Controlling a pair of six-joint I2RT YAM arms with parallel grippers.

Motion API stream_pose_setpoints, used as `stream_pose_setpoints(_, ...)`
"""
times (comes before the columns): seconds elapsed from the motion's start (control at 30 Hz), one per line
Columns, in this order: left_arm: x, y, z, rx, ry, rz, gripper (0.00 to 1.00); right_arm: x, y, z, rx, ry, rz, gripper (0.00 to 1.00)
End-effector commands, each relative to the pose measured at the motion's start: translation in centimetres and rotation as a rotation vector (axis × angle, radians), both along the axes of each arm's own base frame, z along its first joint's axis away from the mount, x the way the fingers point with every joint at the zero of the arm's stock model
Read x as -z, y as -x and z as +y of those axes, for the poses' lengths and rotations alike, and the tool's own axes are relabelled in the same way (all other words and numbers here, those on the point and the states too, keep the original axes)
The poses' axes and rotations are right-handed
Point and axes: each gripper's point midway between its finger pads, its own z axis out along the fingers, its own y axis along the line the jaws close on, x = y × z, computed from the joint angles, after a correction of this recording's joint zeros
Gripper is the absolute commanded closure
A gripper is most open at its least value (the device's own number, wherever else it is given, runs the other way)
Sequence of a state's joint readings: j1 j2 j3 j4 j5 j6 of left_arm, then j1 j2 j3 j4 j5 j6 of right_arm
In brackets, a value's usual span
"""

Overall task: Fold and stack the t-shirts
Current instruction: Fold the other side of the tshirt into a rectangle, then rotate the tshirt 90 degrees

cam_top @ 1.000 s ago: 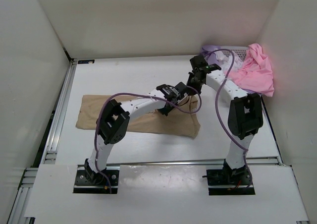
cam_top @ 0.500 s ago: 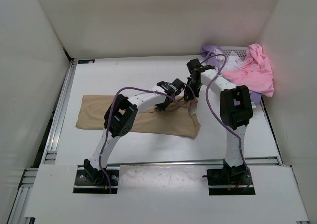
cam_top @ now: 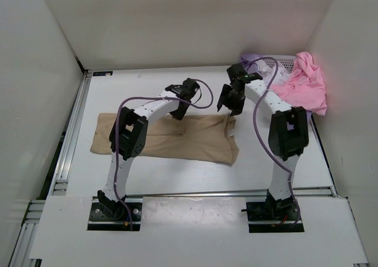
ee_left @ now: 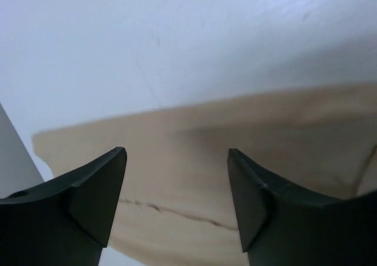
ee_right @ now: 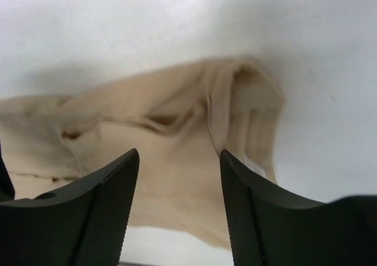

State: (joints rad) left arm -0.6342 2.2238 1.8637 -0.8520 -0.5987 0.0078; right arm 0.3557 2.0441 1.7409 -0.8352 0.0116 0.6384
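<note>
Two hands, both with jaws standing wide and nothing between them: left hand (cam_top: 178, 112) and right hand (cam_top: 227, 104) hang over the worktop (cam_top: 142, 84), both left of the white mesh basket (cam_top: 284, 59) and nearer the arm bases than it is.

Tan pair of trousers (cam_top: 165, 140) lies flat on the worktop, well left of the basket and nearer the bases. Both hands are over its far edge, apart from the cloth.

Handling (judgement): light, limp cloth with no stiffness. It will sag and crease wherever it is unsupported and may drag on the worktop instead of sliding clean. Not fragile. Best taken by pinching the edge at two spread points, one per hand, so the span between stays taut. A grip in the middle would only bunch it.

Appearance: plain tan-beige, laid out as a long band. The end towards the basket is rumpled, with ridges and a tucked flap in the right wrist view. The left wrist view shows smooth cloth with one thin seam line.

Pink shirt (cam_top: 304, 84) is heaped over the basket, and lavender shirt (cam_top: 251, 59) shows at its left rim.
</note>
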Motion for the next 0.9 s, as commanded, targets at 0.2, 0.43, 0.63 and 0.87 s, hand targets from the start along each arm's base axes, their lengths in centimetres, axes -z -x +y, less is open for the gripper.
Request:
stream_pose_setpoints(0.2,-0.9,4.0,18.2,-0.342,0.065,0.107,0.06,-1.0,14.5,-1.9,-0.209,0.006,0.049,0.24)
stream_pose_setpoints(0.43,-0.8,1.1,27.7,-0.575,0.111,0.035,0.02,3.3,17.4,-0.7,-0.108,-0.093,0.105,0.23)
stream_pose_setpoints(0.63,0.8,-1.3,33.9,-0.715,0.039,0.006,0.02,7.1,17.9,-1.6,-0.026,-0.029,0.195,0.26)
stream_pose_setpoints(0.87,4.1,1.3,36.6,-0.782,0.063,0.093,0.02,9.6,17.1,-2.8,0.047,-0.014,0.274,0.70)
